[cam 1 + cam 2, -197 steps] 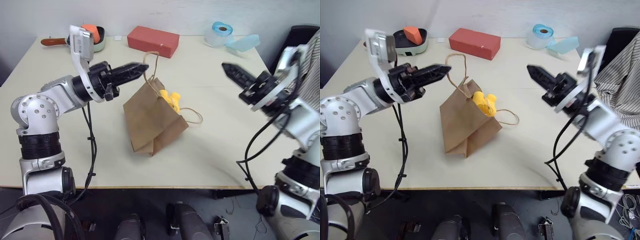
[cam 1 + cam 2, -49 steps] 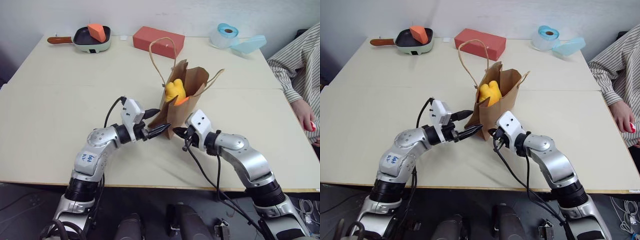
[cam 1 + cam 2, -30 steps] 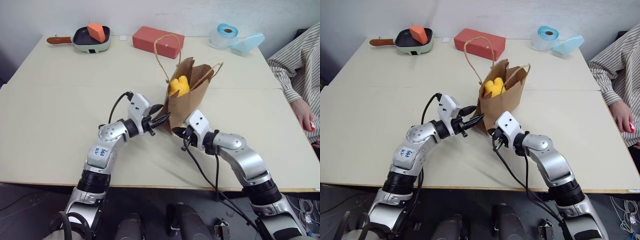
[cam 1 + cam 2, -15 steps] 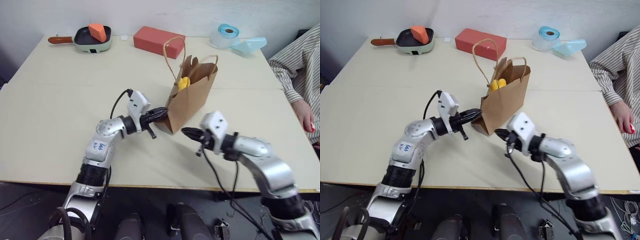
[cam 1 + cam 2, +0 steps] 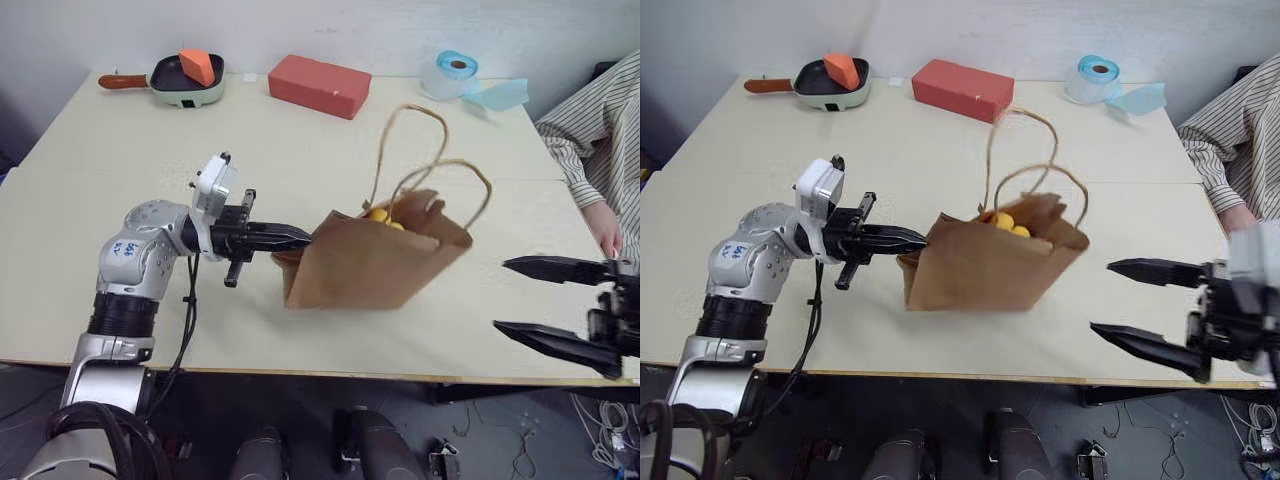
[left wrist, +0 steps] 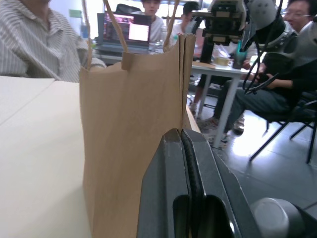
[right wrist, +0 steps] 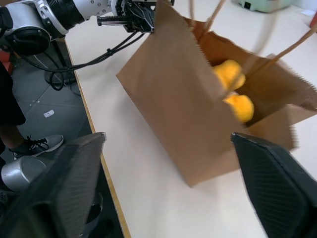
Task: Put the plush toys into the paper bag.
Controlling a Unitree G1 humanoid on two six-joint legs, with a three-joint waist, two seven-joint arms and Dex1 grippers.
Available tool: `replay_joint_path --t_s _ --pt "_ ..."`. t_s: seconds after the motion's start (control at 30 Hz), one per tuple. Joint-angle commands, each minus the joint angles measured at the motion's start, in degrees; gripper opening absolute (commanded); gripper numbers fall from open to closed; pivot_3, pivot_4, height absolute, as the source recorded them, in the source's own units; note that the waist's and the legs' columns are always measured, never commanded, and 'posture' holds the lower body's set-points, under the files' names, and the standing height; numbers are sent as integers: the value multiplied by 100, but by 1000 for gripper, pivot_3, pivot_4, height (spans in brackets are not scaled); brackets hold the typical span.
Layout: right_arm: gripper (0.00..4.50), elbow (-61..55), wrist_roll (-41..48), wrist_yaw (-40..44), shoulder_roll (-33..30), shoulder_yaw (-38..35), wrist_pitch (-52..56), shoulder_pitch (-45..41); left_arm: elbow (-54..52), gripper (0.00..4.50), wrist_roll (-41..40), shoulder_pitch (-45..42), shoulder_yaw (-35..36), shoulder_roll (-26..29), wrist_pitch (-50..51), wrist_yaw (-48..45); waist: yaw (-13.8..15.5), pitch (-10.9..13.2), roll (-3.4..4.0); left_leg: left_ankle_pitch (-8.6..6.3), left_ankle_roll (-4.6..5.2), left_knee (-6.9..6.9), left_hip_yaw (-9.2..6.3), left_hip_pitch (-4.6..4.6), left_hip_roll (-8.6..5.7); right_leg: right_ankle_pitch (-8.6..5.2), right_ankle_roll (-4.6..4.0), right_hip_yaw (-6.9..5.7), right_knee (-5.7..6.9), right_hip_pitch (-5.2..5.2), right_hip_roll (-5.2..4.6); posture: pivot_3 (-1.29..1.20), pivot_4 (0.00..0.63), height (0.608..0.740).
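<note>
Where paper bag (image 5: 365,265) hides them | plush toys (image 7: 233,89) half-seen

Bare table (image 5: 130,150) left of paper bag (image 5: 360,270).

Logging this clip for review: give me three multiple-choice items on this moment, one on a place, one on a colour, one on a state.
1. Where are the plush toys?
A. On the bare table
B. Inside the paper bag
C. In the pan

2. What colour is the brick-shaped block at the far side of the table?
A. Red
B. Blue
C. Green

3. How do the right gripper's fingers stand?
A. Shut on a handle
B. Shut on a toy
C. Wide open, holding nothing

Answers:
1. B: the right wrist view shows two yellow-orange toys down inside the bag's open mouth.
2. A: the block beyond the bag is plainly red.
3. C: its two black fingers are spread apart, clear of the bag, while the left gripper is shut at the bag's edge.
</note>
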Motion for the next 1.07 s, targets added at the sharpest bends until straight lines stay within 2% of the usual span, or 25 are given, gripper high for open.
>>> replay_joint_path --t_s 0.03,0.2,0.33,0.37,0.43,0.5,0.6,0.67,0.77,0.87,0.93,1.07 --pt "4452 -183 358 -145 -120 -347 35 55 949 0 552 -271 -220 43 -799 -448 -6 0 0 0 -1 0 1 2 -1 0 0 1 1 0 1 0 150 740" --pt "4452 -130 236 -418 -174 99 -200 -104 2954 0 1332 -1069 -354 -88 -2234 -454 9 4 -8 0 0 5 -1 -3 -7 0 1 1 4 -5 0 0 150 740" --pt "4452 37 110 -557 -208 590 -417 -400 3531 0 1577 -1370 -306 -72 -2540 -341 8 4 -9 -1 2 1 1 -14 -8 0 1 1 -2 -17 -2 0 150 740" --pt "4488 68 77 -562 -216 682 -457 -454 3551 192 1605 -1385 -301 -44 -2518 -360 8 5 -9 -1 2 -1 2 -15 -8 0 1 1 -1 -19 -3 0 150 740" --pt "4500 264 -38 -470 -273 909 -551 -598 3135 563 1611 -1197 -346 235 -2076 -493 4 5 -9 -1 2 -1 2 -16 -7 0 1 0 0 -21 -3 0 150 740" --pt "4500 415 -104 -405 -325 1081 -607 -722 2733 1127 1585 -1014 -354 475 -1705 -552 -32 6 -10 -1 2 0 6 -15 -6 0 1 4 5 -24 -3 0 150 740" --pt "4500 844 -264 -74 -544 1395 -744 -1003 1736 2084 1271 -555 2 1261 -736 -382 -42 6 -9 -1 1 2 7 -12 -1 0 1 8 14 -26 -3 0 150 740" --pt "4500 1001 -345 61 -632 1535 -803 -1138 1253 2666 1088 -318 172 1597 -305 -321 -44 6 -9 -1 1 3 6 -12 0 0 0 11 18 -29 -2 0 150 740" --pt "4500 1663 -596 523 -942 1948 -1029 -1624 -297 3598 241 511 913 2778 1106 -542 -58 9 -13 -1 2 5 6 -14 1 0 0 12 16 -31 -4 0 150 740" --pt "4500 2247 -798 911 -1184 2330 -1197 -2150 -1231 4473 -528 1140 1646 3528 1993 -581 -21 13 -14 -4 6 4 3 -14 1 -1 -2 14 9 -30 -6 0 150 740" --pt "4500 2594 -838 1133 -1305 2516 -1202 -2481 -1566 4473 -896 1421 2033 3817 2307 -565 9 13 -8 -7 12 5 3 -15 0 -2 -3 15 6 -27 -9 0 150 740" --pt "4500 3571 -909 1675 -1463 2903 -1152 -3282 -1746 4473 -1164 1410 2448 3886 2380 -46 44 16 0 -9 15 7 1 -17 -4 -3 -3 16 4 -26 -10 0 150 740"
